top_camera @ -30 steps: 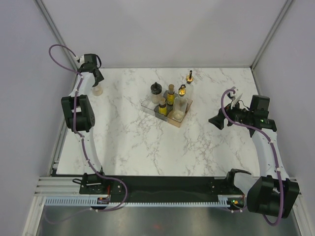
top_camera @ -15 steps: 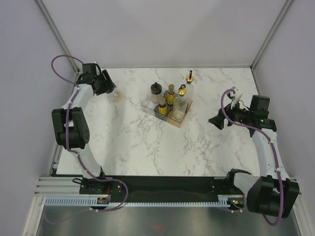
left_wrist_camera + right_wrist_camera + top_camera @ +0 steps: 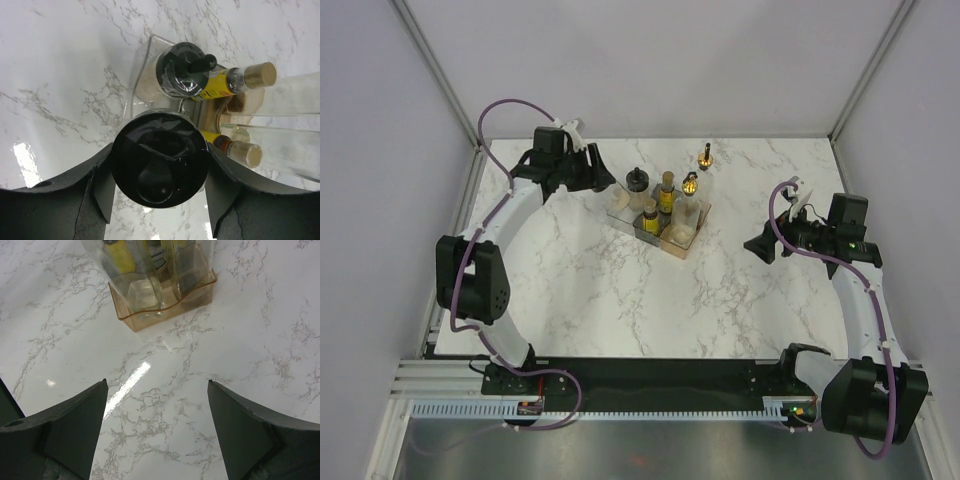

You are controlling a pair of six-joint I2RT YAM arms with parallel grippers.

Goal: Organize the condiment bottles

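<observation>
My left gripper [image 3: 601, 180] is shut on a squat clear condiment bottle; its black cap [image 3: 159, 157] fills the space between the fingers. It hangs just left of the compartment tray [image 3: 682, 250]. In the tray stand another black-capped bottle [image 3: 637, 184], two small amber yellow-labelled bottles [image 3: 667, 192] [image 3: 650, 215] and a tall clear bottle with a gold pourer [image 3: 690, 192]. A second gold-topped bottle [image 3: 704, 157] stands in the back of the tray. My right gripper [image 3: 760, 245] is open and holds nothing, off to the tray's right.
The right wrist view shows the tray's peach end [image 3: 150, 317] a little ahead of my open right gripper [image 3: 156, 385], with bare marble between. Grey walls close in the table at the back and sides.
The left arm has swung from the far-left corner rightward to the tray, carrying the black-capped bottle. The right arm has not moved.
</observation>
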